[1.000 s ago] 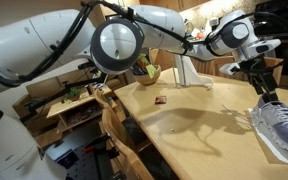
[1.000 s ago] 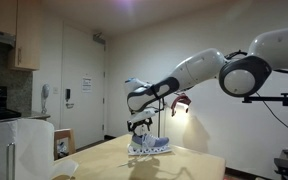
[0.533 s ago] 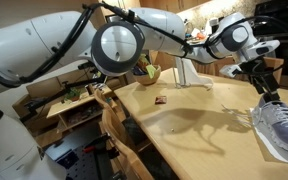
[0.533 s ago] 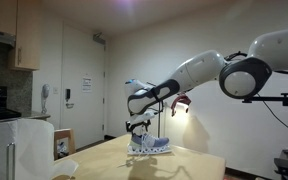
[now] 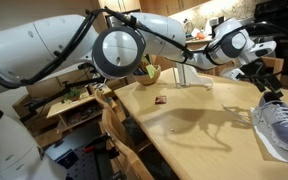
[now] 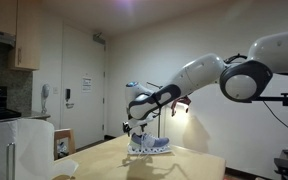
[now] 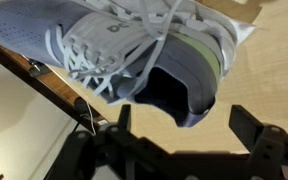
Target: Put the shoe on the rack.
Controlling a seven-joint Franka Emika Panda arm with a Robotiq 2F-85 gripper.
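The shoe (image 5: 284,125), a grey-lavender knit sneaker with white laces and a thick white sole, lies on the wooden table (image 5: 194,125) at its far end. It also shows in an exterior view (image 6: 150,146) and fills the top of the wrist view (image 7: 134,45), heel opening towards the camera. My gripper (image 5: 267,86) hangs just above the shoe's heel, open and empty, its two fingers apart and off the shoe (image 7: 187,130). It also shows in an exterior view (image 6: 136,127). I cannot pick out a rack for certain.
A bowl (image 5: 149,72), a white stand (image 5: 191,72) and a small dark object (image 5: 161,99) are on the table. A wooden chair (image 5: 114,120) and a low cluttered shelf (image 5: 74,100) stand beside it. A paper towel roll (image 6: 24,145) is near one camera.
My gripper has moved sideways and slightly down near the shoe's heel. The shoe has not moved.
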